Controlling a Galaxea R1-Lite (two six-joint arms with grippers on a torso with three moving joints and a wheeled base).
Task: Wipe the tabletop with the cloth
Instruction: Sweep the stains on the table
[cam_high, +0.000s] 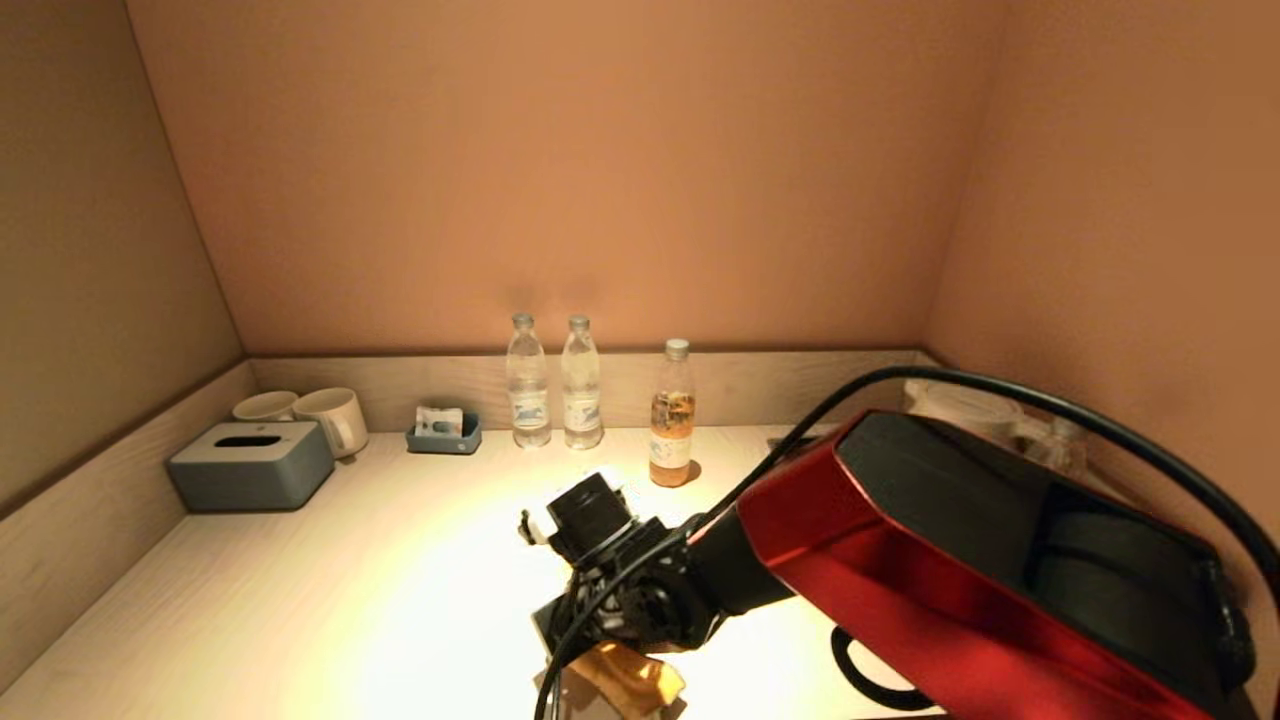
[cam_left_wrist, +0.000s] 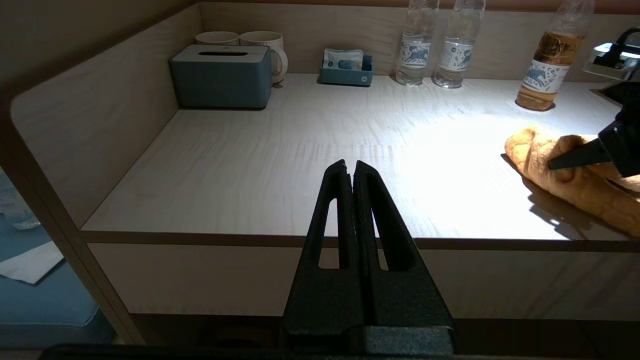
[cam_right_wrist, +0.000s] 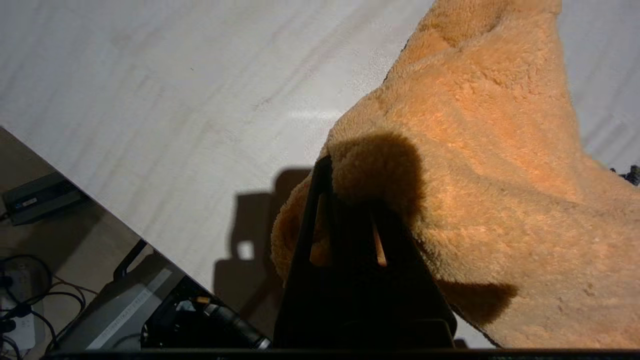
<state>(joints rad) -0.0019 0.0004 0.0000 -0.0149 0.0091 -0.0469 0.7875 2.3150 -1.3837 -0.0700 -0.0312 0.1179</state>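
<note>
The pale wood-grain tabletop (cam_high: 380, 600) fills the alcove. The fluffy yellow-orange cloth (cam_high: 625, 680) lies bunched near the table's front edge, right of centre. My right gripper (cam_right_wrist: 350, 185) is shut on a fold of the cloth (cam_right_wrist: 490, 165) and holds it against the tabletop (cam_right_wrist: 175, 100). In the left wrist view one right fingertip (cam_left_wrist: 575, 159) digs into the cloth (cam_left_wrist: 575, 195). My left gripper (cam_left_wrist: 350, 167) is shut and empty, parked low in front of the table's front edge, left of the cloth. It does not show in the head view.
A grey tissue box (cam_high: 250, 465) and two mugs (cam_high: 330, 418) stand at the back left. A small blue tray (cam_high: 444, 432), two water bottles (cam_high: 528, 385) and a tea bottle (cam_high: 672, 420) line the back edge. A glass kettle (cam_high: 965, 410) stands back right.
</note>
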